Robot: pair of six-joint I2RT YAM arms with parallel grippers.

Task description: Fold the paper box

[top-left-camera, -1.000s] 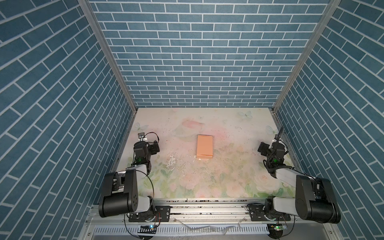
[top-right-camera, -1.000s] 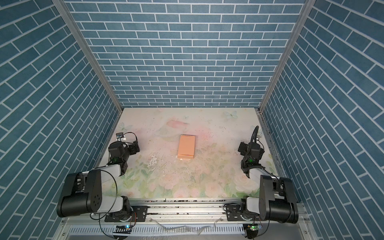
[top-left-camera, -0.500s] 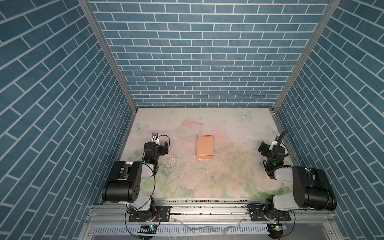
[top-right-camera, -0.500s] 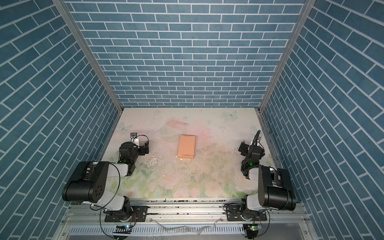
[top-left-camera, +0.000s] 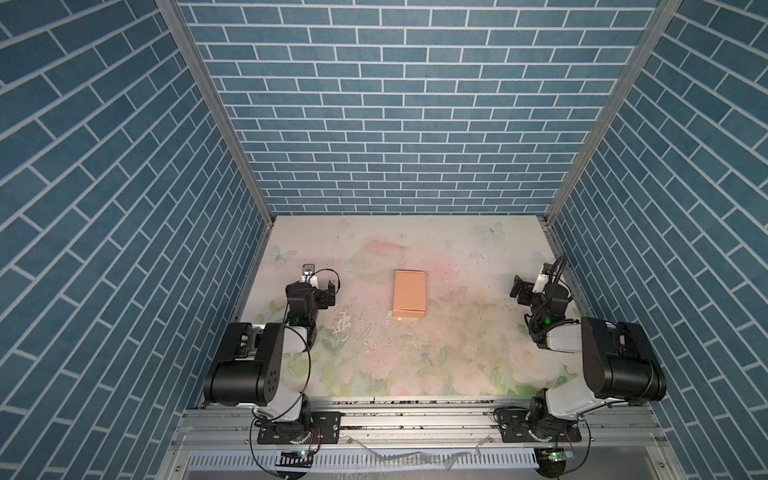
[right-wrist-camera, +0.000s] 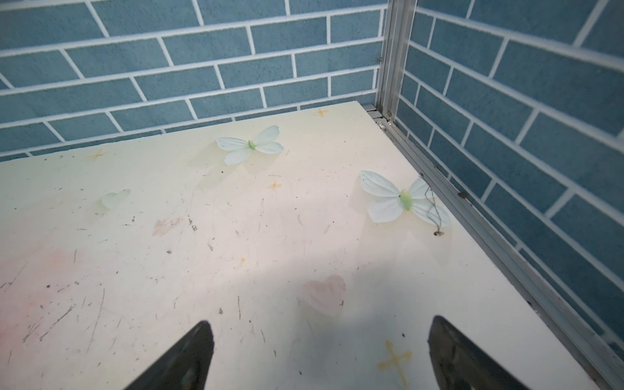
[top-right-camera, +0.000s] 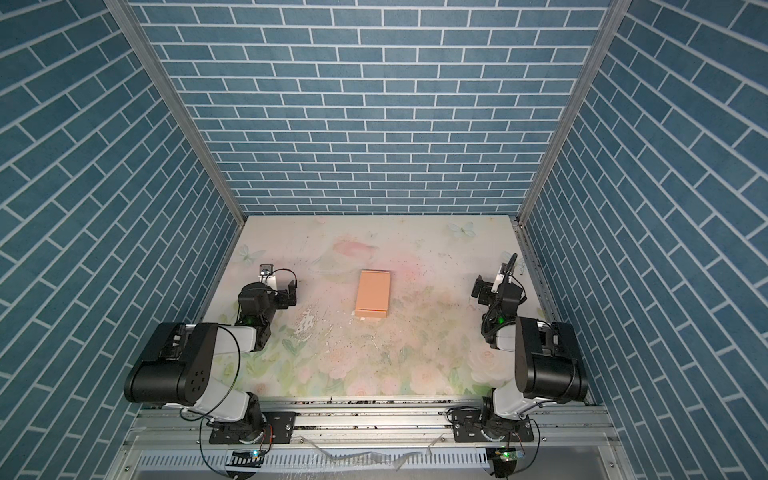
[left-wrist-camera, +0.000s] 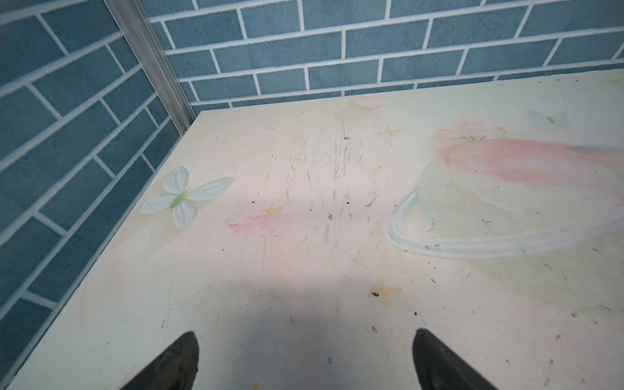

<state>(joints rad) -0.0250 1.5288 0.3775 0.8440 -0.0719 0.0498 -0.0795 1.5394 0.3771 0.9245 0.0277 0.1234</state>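
Paper box [top-left-camera: 409, 293] lies flat at the middle of the table [top-left-camera: 457, 249], long side running toward the table's back edge. It shows in both top views, and nothing touches it. Lid looks down and the outline is a clean rectangle. A seam line crosses the end nearest the table's front edge. A small pale bit sticks out at that end's corner; tab or scrap, can't tell.

Left gripper [left-wrist-camera: 304, 358] hangs low by the table's left edge, fingers [left-wrist-camera: 182, 358] spread wide, nothing between them. Right gripper [right-wrist-camera: 320, 351] is by the table's right edge, also spread wide and empty. Both are well apart from the box, and neither wrist view shows it.

Step, as a judgement: folding looks finished and only the right arm is still moving, so end of task or very close.

Next move: probably none beyond holding clear. If the front flap isn't fully tucked, one gripper would have to reach in to the table's middle and press that end down while the other steadies the box. Thin card, so light pressure.
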